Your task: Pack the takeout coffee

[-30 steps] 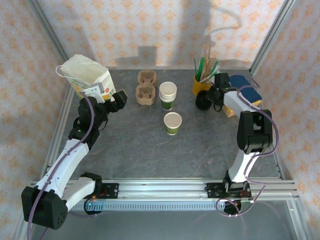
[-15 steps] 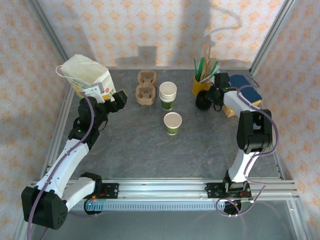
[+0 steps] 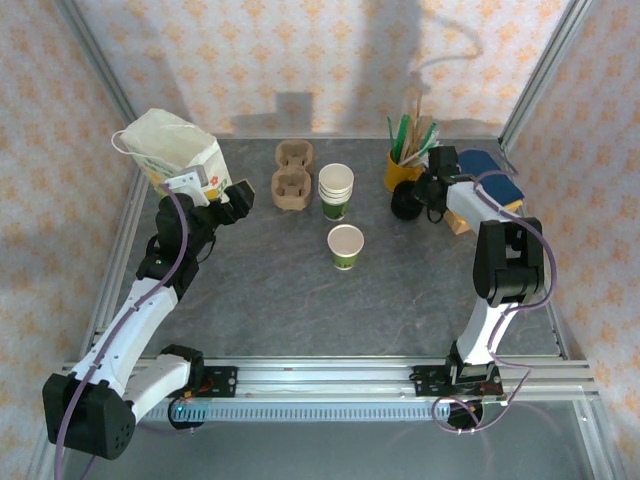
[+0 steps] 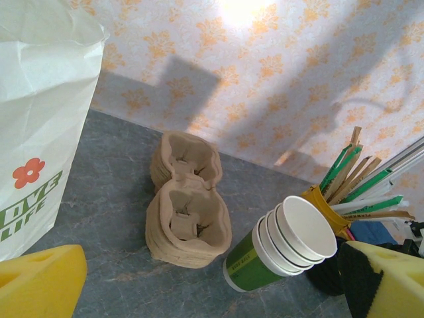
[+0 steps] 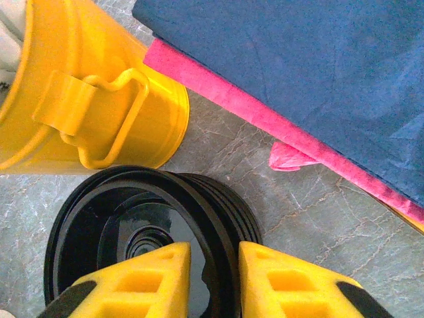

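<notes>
The takeout coffee cup [image 3: 346,246] is a small paper one, white on the upper part with a green band round the bottom. It's standing upright with its mouth open, so from the overhead view you look straight down into the plain white inside. It sits by itself roughly in the middle of the grey stone-look table [image 3: 300,300], just on the near side of the taller stack of matching cups [image 3: 336,190] but not touching it, and well apart from the squat black stack of lids [image 3: 405,205] over to the right
</notes>
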